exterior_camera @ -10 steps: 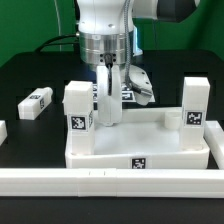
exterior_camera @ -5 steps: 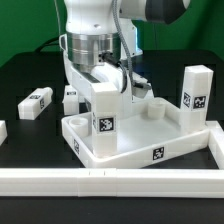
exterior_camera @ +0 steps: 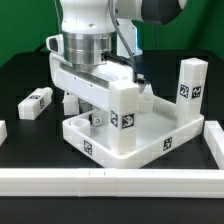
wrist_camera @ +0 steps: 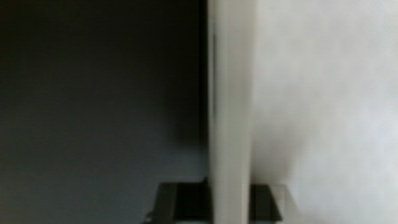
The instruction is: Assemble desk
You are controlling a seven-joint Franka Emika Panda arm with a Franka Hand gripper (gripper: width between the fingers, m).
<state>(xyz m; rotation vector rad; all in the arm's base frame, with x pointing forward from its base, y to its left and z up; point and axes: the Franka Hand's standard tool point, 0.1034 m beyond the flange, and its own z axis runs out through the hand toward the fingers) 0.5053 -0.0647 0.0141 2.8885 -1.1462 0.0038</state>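
The desk tabletop (exterior_camera: 140, 140) is a white tray with a raised rim and tags on its sides. It lies skewed, with one corner toward the front rail. A white leg (exterior_camera: 125, 105) stands upright at one corner and a second leg (exterior_camera: 190, 85) at the far right corner. A round socket (exterior_camera: 97, 118) shows inside the tray. My gripper (exterior_camera: 100, 98) reaches down at the tray's back side, its fingers showing left of the near leg. In the wrist view the gripper (wrist_camera: 222, 205) is shut on the thin white rim wall (wrist_camera: 231, 100).
A loose white leg (exterior_camera: 37, 101) lies on the black table at the exterior view's left. Another small white leg (exterior_camera: 70, 101) lies behind the tray. A long white rail (exterior_camera: 100, 180) runs along the front, and a rail piece (exterior_camera: 214, 135) stands at the right.
The tabletop has turned on the table with my gripper on its rim. The tagged leg swung from the exterior view's left toward the middle, and the right leg moved back.
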